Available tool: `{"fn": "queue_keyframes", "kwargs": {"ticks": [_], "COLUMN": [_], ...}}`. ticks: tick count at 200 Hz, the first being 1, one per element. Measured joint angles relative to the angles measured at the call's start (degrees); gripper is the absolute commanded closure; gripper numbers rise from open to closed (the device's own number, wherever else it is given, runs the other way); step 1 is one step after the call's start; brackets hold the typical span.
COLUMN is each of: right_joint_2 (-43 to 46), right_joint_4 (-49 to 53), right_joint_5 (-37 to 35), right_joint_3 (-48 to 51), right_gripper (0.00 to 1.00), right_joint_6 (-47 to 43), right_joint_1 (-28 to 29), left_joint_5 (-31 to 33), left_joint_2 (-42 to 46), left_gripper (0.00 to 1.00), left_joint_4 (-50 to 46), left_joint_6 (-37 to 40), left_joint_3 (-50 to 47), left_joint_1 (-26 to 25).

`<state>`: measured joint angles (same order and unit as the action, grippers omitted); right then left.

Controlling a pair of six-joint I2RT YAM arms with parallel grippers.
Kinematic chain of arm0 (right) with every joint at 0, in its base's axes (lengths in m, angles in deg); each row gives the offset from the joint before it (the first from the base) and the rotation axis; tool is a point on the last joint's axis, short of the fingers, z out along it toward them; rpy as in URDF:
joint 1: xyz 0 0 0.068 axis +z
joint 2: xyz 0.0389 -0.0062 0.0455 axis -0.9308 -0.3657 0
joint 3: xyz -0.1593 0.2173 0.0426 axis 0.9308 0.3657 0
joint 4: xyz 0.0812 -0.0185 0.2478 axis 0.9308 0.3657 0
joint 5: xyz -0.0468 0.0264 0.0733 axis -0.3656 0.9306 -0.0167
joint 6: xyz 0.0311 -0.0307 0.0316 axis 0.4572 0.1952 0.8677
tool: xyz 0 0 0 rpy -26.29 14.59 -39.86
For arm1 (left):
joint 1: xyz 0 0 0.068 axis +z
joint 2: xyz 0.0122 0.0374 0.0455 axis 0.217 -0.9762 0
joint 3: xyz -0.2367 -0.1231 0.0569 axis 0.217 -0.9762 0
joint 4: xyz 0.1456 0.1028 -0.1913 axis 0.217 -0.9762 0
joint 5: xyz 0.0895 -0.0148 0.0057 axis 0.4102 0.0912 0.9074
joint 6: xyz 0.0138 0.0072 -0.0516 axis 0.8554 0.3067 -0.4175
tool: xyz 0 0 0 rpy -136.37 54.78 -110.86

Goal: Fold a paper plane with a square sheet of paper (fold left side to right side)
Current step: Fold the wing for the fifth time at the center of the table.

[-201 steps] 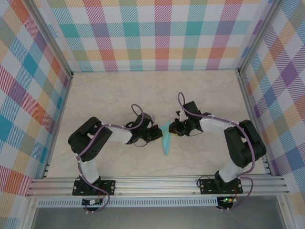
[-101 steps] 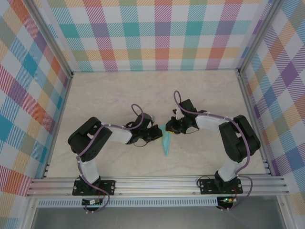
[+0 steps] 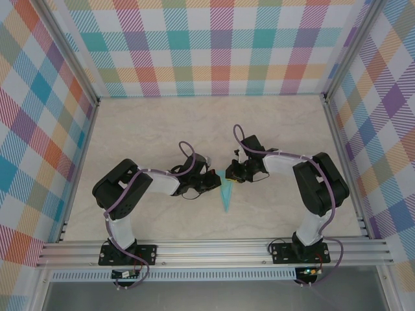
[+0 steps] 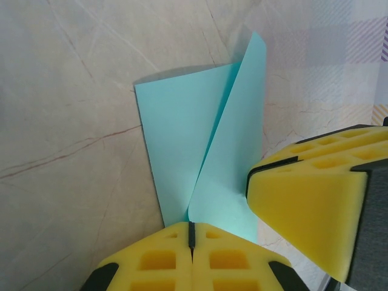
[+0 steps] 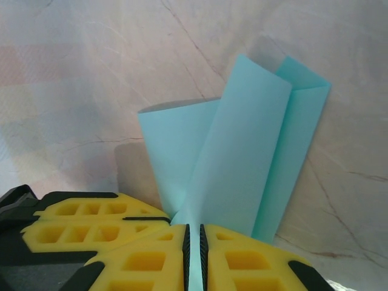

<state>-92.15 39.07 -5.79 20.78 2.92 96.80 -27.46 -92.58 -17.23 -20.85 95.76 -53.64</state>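
Note:
The light turquoise sheet of paper, creased into a narrow pointed shape, lies mid-table with its tip toward the front. My right gripper is slightly open at one long flap that stands up off the table; paper shows between its pads. My left gripper is shut, its tips set at the crease where the raised flap meets the flat part. The right gripper's finger stands just right of the flap. The left gripper's fingers show beside my right one.
The marble-patterned table has free room behind and to both sides of the arms. Plaid walls close off three sides, and an aluminium rail runs along the front edge.
My right gripper has moved left over the paper, and its forearm has swung closer in. The left arm has not moved.

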Motion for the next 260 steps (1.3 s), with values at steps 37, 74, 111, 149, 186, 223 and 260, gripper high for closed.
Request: {"fn": "queue_keyframes", "kwargs": {"ticks": [37,74,111,149,186,223,260], "right_joint_2": [-0.13,-1.01,-1.51,-1.70,-1.68,-1.68,-1.68], "right_joint_4": [0.83,1.03,1.07,1.73,2.51,2.56,2.51], "right_joint_5": [-0.90,-1.25,-1.92,-2.54,-3.13,-3.39,-3.43], "right_joint_3": [-0.09,-0.33,-0.33,-0.48,-0.52,-0.52,-0.50], "right_gripper": [0.85,0.85,0.85,0.85,0.85,0.85,0.86], "right_joint_6": [-0.24,-0.63,-0.70,-1.27,-1.84,-1.92,-1.92], "right_joint_1": [0.11,0.15,0.26,0.26,0.42,0.44,0.48], "left_joint_5": [0.00,0.00,0.00,-0.02,0.09,0.90,0.39], "left_joint_2": [-0.02,-0.02,-0.02,0.00,3.23,11.45,18.82], "left_gripper": [1.00,1.00,1.00,0.96,0.79,0.72,0.74], "left_joint_4": [-0.02,-0.04,-0.02,0.02,-0.72,-4.07,-6.27], "left_joint_6": [0.02,0.02,0.02,0.02,0.98,1.97,3.08], "left_joint_3": [0.00,0.00,0.00,0.00,-1.42,-3.78,-5.73], "left_joint_1": [0.00,0.00,0.00,0.00,0.00,0.04,-1.66]}}
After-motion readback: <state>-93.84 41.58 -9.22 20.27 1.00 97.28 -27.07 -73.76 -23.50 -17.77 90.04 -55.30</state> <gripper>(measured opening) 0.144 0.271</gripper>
